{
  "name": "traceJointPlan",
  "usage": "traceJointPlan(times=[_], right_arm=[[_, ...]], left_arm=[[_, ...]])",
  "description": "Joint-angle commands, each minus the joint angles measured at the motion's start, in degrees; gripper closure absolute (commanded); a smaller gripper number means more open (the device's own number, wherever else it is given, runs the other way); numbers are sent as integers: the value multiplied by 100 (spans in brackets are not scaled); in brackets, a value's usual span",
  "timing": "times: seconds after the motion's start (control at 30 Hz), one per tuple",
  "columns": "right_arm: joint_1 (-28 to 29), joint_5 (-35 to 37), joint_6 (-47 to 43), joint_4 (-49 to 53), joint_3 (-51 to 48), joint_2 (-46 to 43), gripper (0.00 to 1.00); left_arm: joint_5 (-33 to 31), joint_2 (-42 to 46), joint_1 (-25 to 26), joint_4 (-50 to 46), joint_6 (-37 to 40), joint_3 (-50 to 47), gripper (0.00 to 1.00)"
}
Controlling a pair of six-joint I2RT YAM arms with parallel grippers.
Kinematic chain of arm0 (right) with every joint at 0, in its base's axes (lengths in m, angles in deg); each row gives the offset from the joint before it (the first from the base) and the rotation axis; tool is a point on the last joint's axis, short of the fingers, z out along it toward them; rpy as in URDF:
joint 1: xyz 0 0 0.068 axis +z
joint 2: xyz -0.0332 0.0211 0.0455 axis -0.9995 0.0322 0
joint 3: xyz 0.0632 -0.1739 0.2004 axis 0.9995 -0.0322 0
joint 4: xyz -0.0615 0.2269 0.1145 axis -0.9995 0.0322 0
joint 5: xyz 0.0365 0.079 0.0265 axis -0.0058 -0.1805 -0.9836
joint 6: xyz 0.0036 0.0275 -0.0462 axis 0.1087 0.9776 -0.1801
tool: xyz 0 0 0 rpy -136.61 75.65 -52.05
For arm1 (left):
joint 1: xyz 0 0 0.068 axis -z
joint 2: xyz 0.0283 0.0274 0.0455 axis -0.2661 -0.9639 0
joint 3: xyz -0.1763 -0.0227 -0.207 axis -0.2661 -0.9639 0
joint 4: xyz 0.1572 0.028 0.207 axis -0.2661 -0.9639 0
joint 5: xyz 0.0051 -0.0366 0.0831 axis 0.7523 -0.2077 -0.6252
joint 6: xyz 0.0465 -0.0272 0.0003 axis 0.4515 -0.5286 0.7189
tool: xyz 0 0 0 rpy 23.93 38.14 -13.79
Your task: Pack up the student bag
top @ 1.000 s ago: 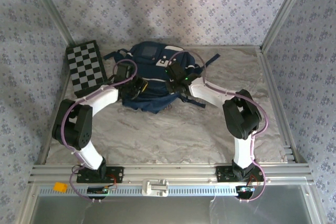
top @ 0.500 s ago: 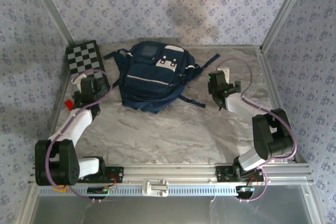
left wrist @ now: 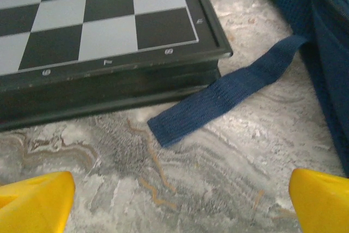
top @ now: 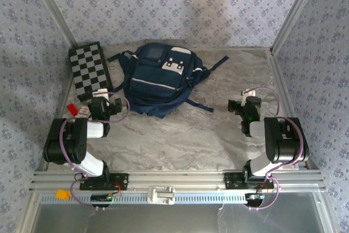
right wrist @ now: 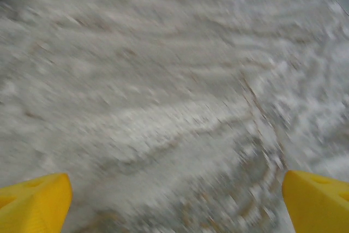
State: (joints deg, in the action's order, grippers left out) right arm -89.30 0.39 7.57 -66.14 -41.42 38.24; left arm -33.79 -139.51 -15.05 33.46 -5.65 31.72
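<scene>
The student bag (top: 158,80), navy with white trim and white front patches, lies flat at the back middle of the marble table. My left gripper (top: 115,104) hangs low to the left of the bag, apart from it, open and holding nothing. In the left wrist view its yellow fingertips (left wrist: 38,197) stand far apart over bare table, with a loose blue strap (left wrist: 218,99) and the bag's edge (left wrist: 332,53) ahead. My right gripper (top: 235,105) is right of the bag and well clear of it, open and holding nothing. Its fingertips (right wrist: 319,200) frame blurred table.
A folded chessboard (top: 90,71) (left wrist: 98,20) lies at the back left, its corner close to the strap. A small red object (top: 71,107) sits by the left edge. Dark straps (top: 202,106) trail from the bag toward the right. Metal frame rails (top: 283,96) border the table.
Both arms have drawn back from the bag, where they were a second ago, and folded down toward the near sides. The bag is uncovered.
</scene>
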Motion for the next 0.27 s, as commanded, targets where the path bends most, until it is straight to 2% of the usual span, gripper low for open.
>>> traceJointPlan(times=[0.0,0.23], right_arm=[[-65,-414,-41,-429,110,-35,0],[-79,-442,-22,-421,132,-27,0]], left_arm=[[92,1,-9,478,149,139,0],[96,5,-8,442,146,153,0]])
